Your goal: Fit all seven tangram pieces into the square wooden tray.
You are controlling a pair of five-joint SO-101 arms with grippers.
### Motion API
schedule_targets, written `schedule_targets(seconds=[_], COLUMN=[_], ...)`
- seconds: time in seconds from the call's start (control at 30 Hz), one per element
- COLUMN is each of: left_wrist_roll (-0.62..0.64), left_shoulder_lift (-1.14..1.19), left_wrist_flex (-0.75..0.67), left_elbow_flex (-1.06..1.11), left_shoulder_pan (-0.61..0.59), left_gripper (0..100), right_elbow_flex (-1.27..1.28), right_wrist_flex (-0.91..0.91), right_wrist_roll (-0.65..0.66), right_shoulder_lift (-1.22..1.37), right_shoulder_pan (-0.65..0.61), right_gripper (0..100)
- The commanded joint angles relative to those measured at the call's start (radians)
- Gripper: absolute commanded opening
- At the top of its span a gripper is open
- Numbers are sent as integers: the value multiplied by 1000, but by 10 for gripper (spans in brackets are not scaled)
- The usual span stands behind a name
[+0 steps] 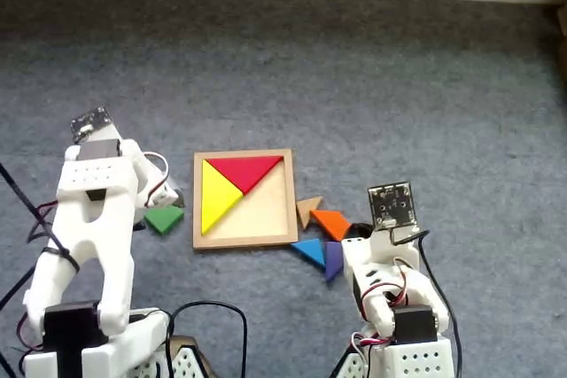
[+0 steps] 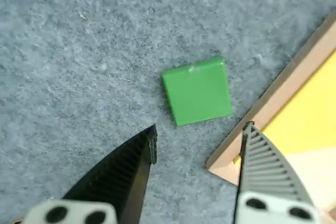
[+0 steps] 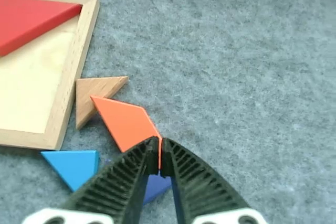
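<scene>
High view, please: where does the square wooden tray [image 1: 245, 241] sit? — Desk

Centre of the grey carpeted worktop [image 1: 354, 68]. A yellow triangle [image 1: 217, 194] fills its left side and a red triangle [image 1: 246, 170] its far side, the two meeting along a slanted edge. The remaining floor is bare wood. — Photographer

And the loose pieces? — Desk

A green square [image 1: 164, 219] lies flat on the carpet just left of the tray, by its near-left corner. Four more cluster to the right. A tan triangle [image 1: 306, 210] sits just beside the rim, and an orange parallelogram [image 1: 331, 222] touches it. A blue triangle [image 1: 310, 250] and a purple piece [image 1: 333, 258] lie nearer, side by side. — Photographer

Left wrist view: how does the end effector stand? — Desk

The left end effector [image 2: 199, 132] is spread wide above the carpet. The green square [image 2: 198, 92] lies just beyond its fingertips, and the pale finger hangs over the tray [image 2: 273, 103] corner. — Photographer

Right wrist view? — Desk

The right end effector [image 3: 159, 144] is closed narrow on the near corner of the orange parallelogram [image 3: 123, 121]. A sliver of orange shows between the fingers, and the piece is held just off the carpet. The tan triangle [image 3: 94, 95] and blue triangle [image 3: 73, 165] flank it, and the purple piece [image 3: 156, 186] is partly under the fingers. — Photographer
</scene>
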Motion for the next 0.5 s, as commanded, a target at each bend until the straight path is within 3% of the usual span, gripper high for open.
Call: schedule_targets(seconds=[0.0, 0.2, 0.47], left_wrist_roll=[80, 118, 120], left_shoulder_lift=[-2, -2, 28], left_wrist_flex=[-106, -252, -256], left_elbow_flex=[64, 183, 188], left_shoulder_pan=[-8, -8, -5], left_gripper=[263, 263, 263], right_elbow_flex=[136, 136, 136], right_wrist_flex=[-7, -7, -7], right_wrist_roll=[-6, -6, -8], right_shoulder_lift=[-15, -15, -15], right_shoulder_pan=[15, 15, 15], right_gripper=[22, 22, 22])
